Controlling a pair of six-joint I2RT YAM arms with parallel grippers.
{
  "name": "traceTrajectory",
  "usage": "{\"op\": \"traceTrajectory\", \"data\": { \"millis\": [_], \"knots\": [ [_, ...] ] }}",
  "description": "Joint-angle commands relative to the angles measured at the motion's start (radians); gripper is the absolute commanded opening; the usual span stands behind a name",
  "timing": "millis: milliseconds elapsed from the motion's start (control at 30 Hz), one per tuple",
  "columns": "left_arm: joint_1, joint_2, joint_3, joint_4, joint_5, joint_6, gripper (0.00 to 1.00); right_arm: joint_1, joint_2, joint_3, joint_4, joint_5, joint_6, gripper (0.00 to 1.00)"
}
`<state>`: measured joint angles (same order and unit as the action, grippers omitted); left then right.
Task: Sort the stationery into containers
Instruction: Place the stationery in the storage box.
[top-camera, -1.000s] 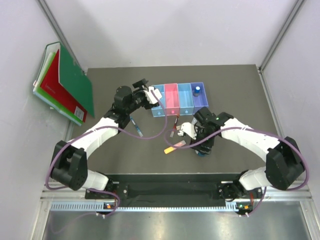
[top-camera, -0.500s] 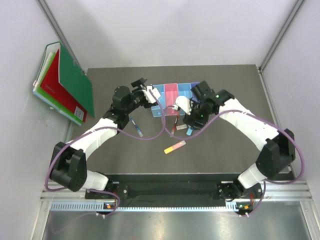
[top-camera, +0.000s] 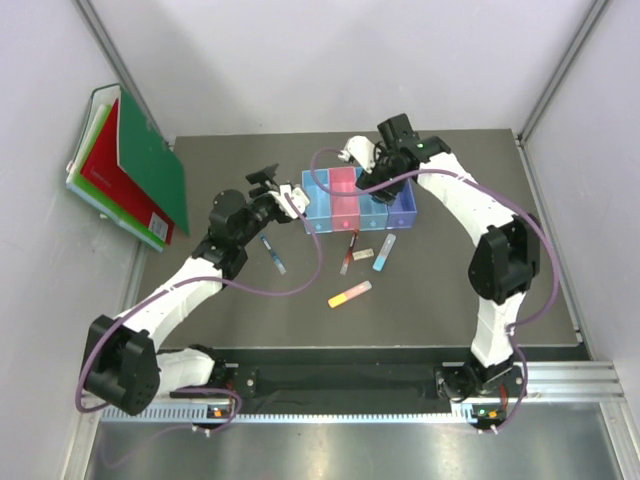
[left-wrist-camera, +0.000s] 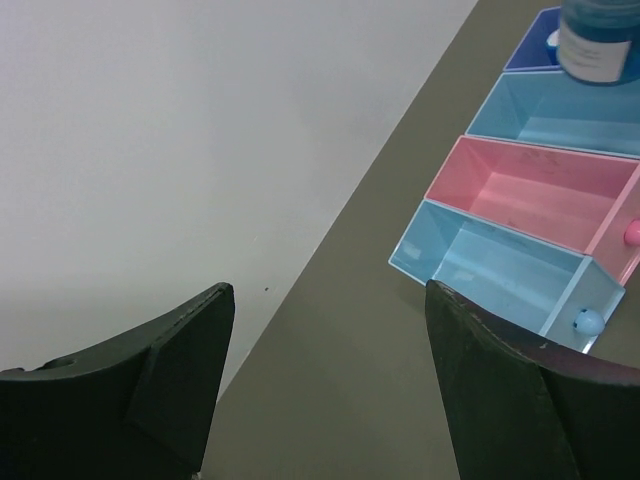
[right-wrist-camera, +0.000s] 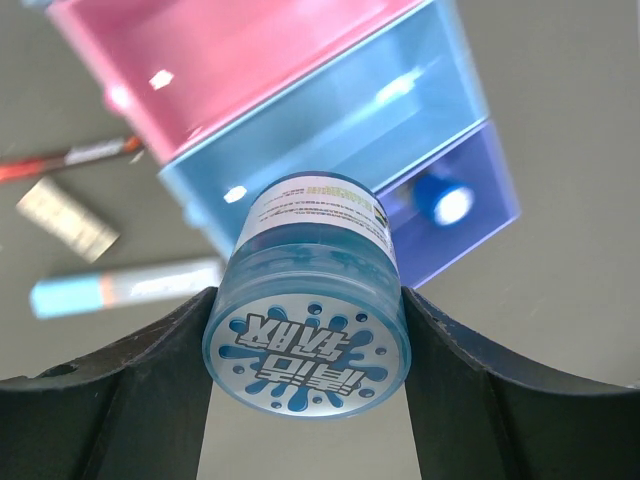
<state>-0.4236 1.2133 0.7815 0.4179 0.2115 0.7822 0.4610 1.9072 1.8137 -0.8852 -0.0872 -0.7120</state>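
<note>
My right gripper (top-camera: 378, 180) is shut on the round blue tin (right-wrist-camera: 310, 300) and holds it above the row of bins (top-camera: 345, 205), over the blue bin (right-wrist-camera: 330, 130) and violet-blue bin (right-wrist-camera: 480, 215). A blue bottle (right-wrist-camera: 445, 205) stands in the violet-blue bin. The pink bin (right-wrist-camera: 230, 60) and light-blue bin (left-wrist-camera: 490, 270) hold nothing I can see. My left gripper (top-camera: 283, 185) is open and empty, left of the bins. On the table lie the blue pen (top-camera: 272, 253), red-black pen (top-camera: 349, 252), beige eraser (top-camera: 364, 252), light-blue stick (top-camera: 384, 252) and yellow-pink stick (top-camera: 349, 294).
Green and red folders (top-camera: 130, 170) lean at the table's far left edge, against the left wall. White walls close the back and sides. The arm cables hang over the table between the bins and the bases.
My right gripper has lifted the round blue tin from the near table and carried it back over the bins. My left gripper has drawn back a little to the left.
</note>
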Motion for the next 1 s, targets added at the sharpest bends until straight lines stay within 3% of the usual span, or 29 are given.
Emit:
{"op": "traceTrajectory", "data": {
  "millis": [0,200,600,967],
  "knots": [
    [0.006,-0.040,-0.008,0.032,-0.030,0.002,0.81,-0.008,0.058,0.153,0.089,0.021,0.005,0.00],
    [0.006,-0.044,-0.007,0.035,-0.052,-0.001,0.81,-0.021,0.156,0.254,0.137,0.023,0.014,0.00],
    [0.006,-0.034,0.005,0.030,-0.076,0.002,0.81,-0.036,0.254,0.253,0.290,0.014,0.052,0.00],
    [0.013,0.017,0.033,0.044,-0.083,0.008,0.81,-0.044,0.308,0.274,0.311,0.003,0.062,0.00]
  ]
}}
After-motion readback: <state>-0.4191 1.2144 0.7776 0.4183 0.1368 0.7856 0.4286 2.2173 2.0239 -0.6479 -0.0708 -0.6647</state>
